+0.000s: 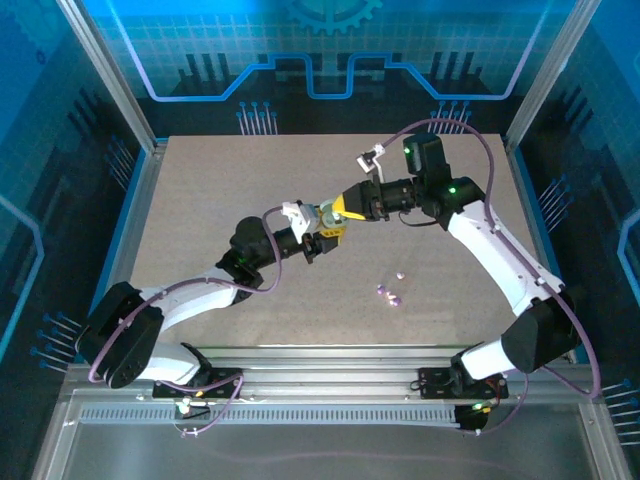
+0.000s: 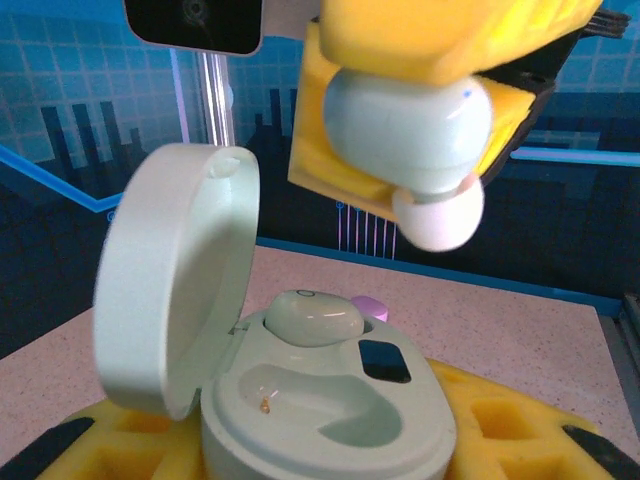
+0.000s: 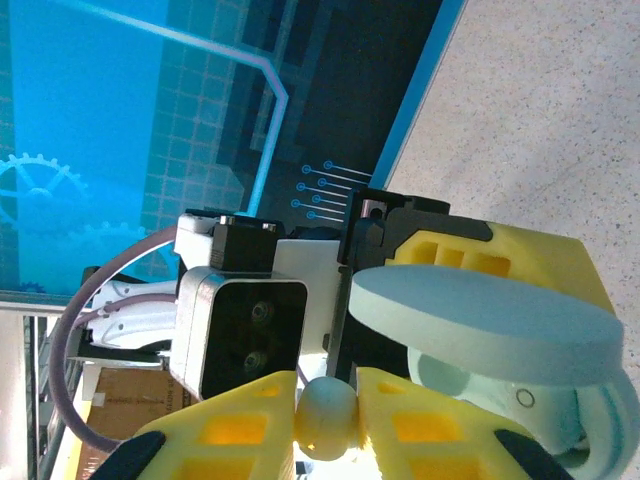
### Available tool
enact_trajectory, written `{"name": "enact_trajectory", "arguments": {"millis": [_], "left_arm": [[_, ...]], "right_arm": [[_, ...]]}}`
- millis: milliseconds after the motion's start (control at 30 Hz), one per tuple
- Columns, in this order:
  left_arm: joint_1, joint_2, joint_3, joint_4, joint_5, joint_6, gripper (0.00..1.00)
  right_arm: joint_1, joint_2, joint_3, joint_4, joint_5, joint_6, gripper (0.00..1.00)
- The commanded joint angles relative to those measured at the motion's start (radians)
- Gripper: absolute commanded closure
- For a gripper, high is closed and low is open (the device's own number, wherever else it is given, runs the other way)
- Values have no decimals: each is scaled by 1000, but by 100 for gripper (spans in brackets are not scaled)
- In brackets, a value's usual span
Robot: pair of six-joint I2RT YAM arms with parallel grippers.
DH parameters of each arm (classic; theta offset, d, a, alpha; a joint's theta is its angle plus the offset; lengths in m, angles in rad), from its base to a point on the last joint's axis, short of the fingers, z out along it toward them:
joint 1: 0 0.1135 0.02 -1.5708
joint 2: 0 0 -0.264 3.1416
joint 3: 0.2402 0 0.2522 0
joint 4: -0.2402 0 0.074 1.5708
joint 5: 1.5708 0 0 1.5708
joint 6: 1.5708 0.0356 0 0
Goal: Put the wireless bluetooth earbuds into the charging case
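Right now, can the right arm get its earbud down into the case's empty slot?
Probably yes. The right gripper holds the earbud above the charging case, whose lid stands swung open to one side. The empty slot faces up, uncovered, beside the seated earbud; the left gripper holds the case.

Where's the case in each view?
Top: case mid-table, in left pincer.
Left wrist: case bottom centre, lid open at left.
Right wrist: case lower right, lid nearly edge-on.
Shared landmark: right pincer, yellow-fingered, gripping an earbud beside the case.
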Motion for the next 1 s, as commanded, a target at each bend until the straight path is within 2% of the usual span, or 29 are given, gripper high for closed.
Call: {"name": "enact_trajectory", "arguments": {"millis": [0, 767, 967], "left_arm": [[-14, 12, 40, 39, -20, -4, 62], [-23, 28, 41, 83, -53, -23, 61], [-24, 32, 46, 92, -53, -33, 61]], "right_arm": [[22, 17, 40, -26, 34, -4, 79], [67, 39, 103, -152, 171, -78, 79], [82, 49, 120, -196, 239, -100, 79]]}}
